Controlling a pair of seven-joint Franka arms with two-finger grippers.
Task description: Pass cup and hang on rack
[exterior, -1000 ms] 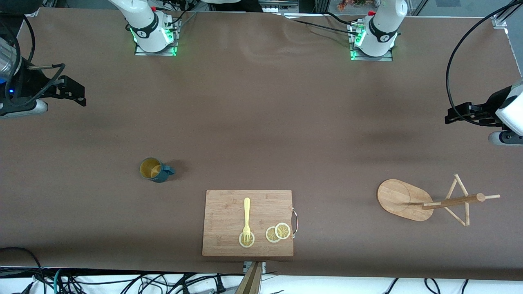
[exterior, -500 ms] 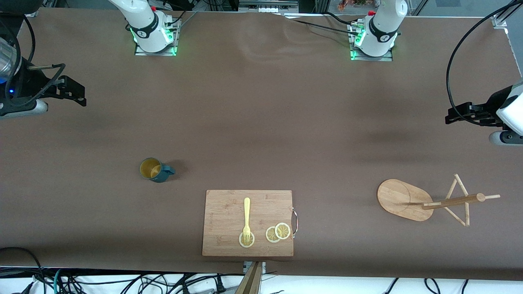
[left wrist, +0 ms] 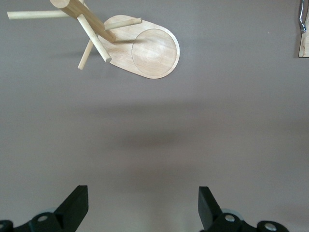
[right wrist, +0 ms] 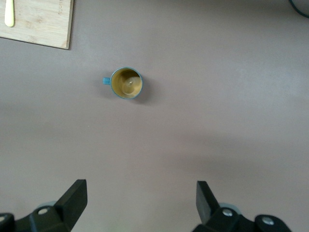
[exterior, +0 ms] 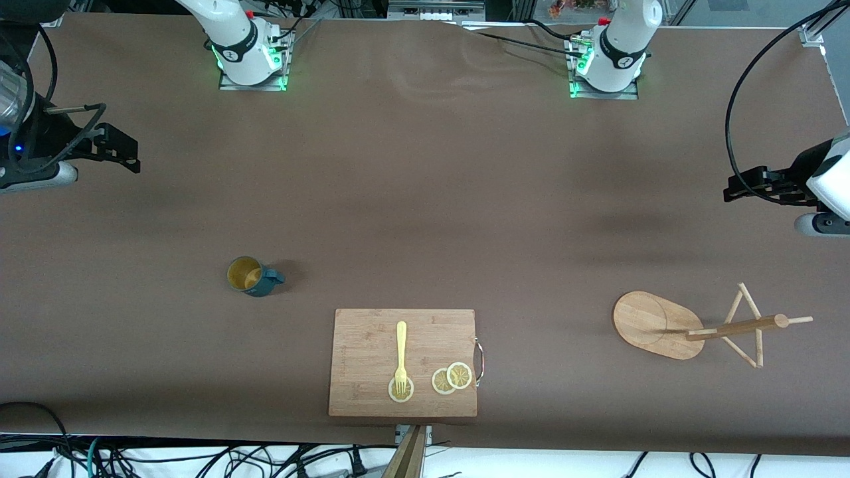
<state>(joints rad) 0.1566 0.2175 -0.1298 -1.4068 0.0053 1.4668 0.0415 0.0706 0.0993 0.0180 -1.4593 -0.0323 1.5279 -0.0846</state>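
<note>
both arms parked high, nothing held.

i see the small dark teal cup [exterior: 252, 276] with its ochre inside upright on the brown table, at twelve o'clock ahead of my right gripper [right wrist: 140, 205], jaws spread; left gripper [left wrist: 142, 208] spread too, light wooden mug-tree rack [left wrist: 130, 41] ahead at eleven.

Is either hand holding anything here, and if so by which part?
Nothing is held. The left hand and right hand are open and empty; the cup stands on the table.
</note>
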